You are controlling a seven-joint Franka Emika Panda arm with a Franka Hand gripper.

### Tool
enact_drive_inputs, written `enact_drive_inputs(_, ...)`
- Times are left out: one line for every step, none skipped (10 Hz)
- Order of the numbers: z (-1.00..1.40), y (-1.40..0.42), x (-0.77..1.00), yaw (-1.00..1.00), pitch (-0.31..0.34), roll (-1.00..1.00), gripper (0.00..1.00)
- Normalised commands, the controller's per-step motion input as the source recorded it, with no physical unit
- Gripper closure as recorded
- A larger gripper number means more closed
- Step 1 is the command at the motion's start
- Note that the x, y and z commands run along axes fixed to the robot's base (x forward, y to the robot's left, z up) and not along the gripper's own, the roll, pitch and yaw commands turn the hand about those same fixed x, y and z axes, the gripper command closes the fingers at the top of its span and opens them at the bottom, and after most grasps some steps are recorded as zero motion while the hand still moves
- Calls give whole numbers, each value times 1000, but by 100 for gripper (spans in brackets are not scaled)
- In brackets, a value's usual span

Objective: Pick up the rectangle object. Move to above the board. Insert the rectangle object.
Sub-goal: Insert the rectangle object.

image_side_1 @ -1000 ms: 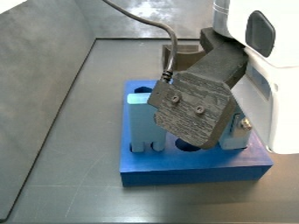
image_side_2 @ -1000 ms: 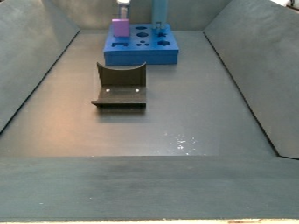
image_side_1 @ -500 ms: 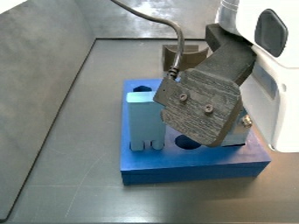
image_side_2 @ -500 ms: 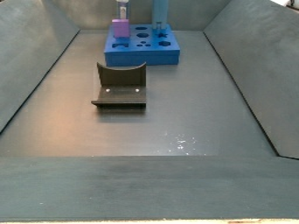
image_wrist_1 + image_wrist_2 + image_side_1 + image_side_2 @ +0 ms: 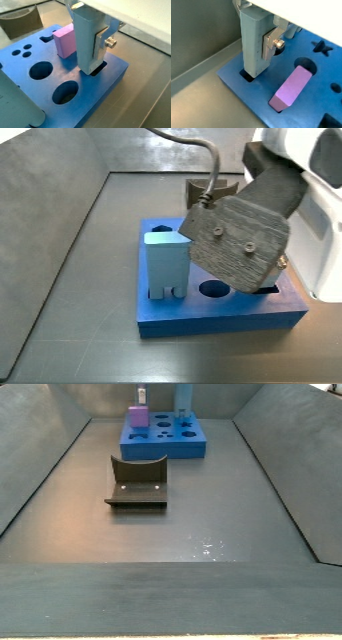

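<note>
My gripper [image 5: 91,44] is shut on the rectangle object [image 5: 88,35], a tall grey-blue slab held upright. A silver finger [image 5: 101,42] presses its side. In both wrist views the slab's lower end stands at a dark slot at the corner of the board [image 5: 113,75], a blue block with holes; how deep it goes I cannot tell. The gripper [image 5: 257,45], the slab [image 5: 252,40] and the board [image 5: 244,86] also show from the opposite side. In a side view the slab [image 5: 181,396] stands upright on the distant board [image 5: 163,442].
A pink cube [image 5: 64,40] [image 5: 291,89] sits in a board hole close beside the slab. A pale two-legged block [image 5: 166,266] stands on the board's other end. The fixture [image 5: 136,482] stands on the floor mid-bin. Grey walls [image 5: 34,474] enclose the floor.
In a side view the wrist's dark housing has shifted right and slightly higher. The slab stays upright at the board's corner.
</note>
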Motion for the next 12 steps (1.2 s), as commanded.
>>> enact_drive_inputs(0,0,46,-29,0,0,100)
enact_drive_inputs(51,0,177,-97,186,-177,100)
enact_drive_inputs(0,174,0,-34,-80,-483,100)
enact_drive_inputs(0,334,0,0,-154,-754,100)
enact_drive_inputs(0,134,0,-9,0,-269,100)
enact_drive_inputs(0,0,0,0,0,-131,100)
enact_drive_inputs(0,46,0,0,100,-1000,100)
enact_drive_inputs(89,100,0,0,260,-1000,100)
enact_drive_inputs(0,111,0,43,26,-683,100)
enact_drive_inputs(0,0,0,54,0,0,100)
enact_drive_inputs(-17,-569,-60,563,-240,120,100)
enact_drive_inputs(-20,-451,-77,431,-183,214,100)
